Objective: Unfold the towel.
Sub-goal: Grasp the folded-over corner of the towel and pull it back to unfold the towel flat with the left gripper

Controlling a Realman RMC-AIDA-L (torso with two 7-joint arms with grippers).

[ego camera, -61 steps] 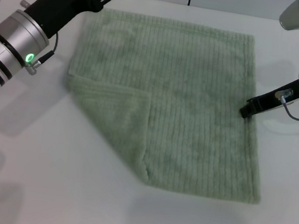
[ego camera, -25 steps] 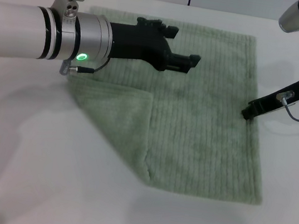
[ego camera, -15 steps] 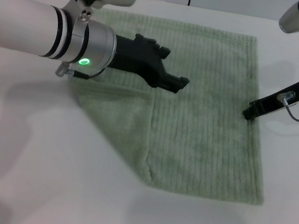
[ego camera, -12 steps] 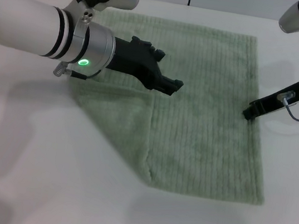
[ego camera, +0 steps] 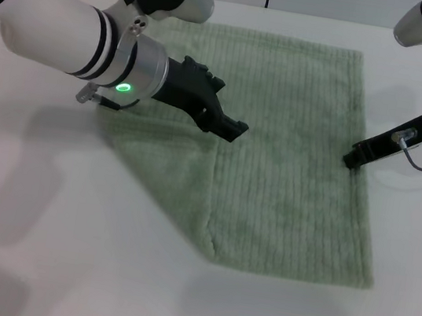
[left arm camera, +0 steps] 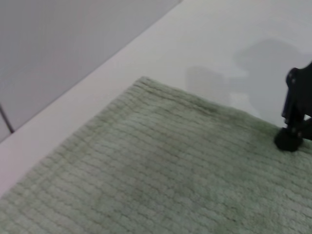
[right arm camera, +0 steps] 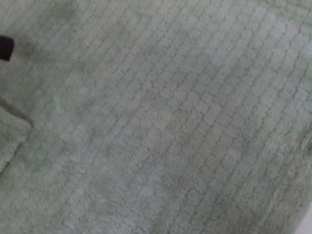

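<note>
The pale sage-green towel [ego camera: 293, 138] lies flat on the white table, with its near-left corner folded over into a triangular flap [ego camera: 167, 159]. My left gripper [ego camera: 231, 107] is open and low over the towel, its fingertips by the flap's upper right corner. My right gripper [ego camera: 351, 157] rests at the towel's right edge, its tip touching the hem. It also shows in the left wrist view [left arm camera: 294, 117], standing on the cloth [left arm camera: 161, 175]. The right wrist view is filled with the towel [right arm camera: 161, 117].
The white table [ego camera: 60, 263] surrounds the towel, with bare surface on the near and left sides. A grey wall [left arm camera: 58, 44] runs along the table's far edge.
My left arm has swung in from the far left over the towel and come down toward the folded flap's corner. The right gripper and the towel have not moved.
</note>
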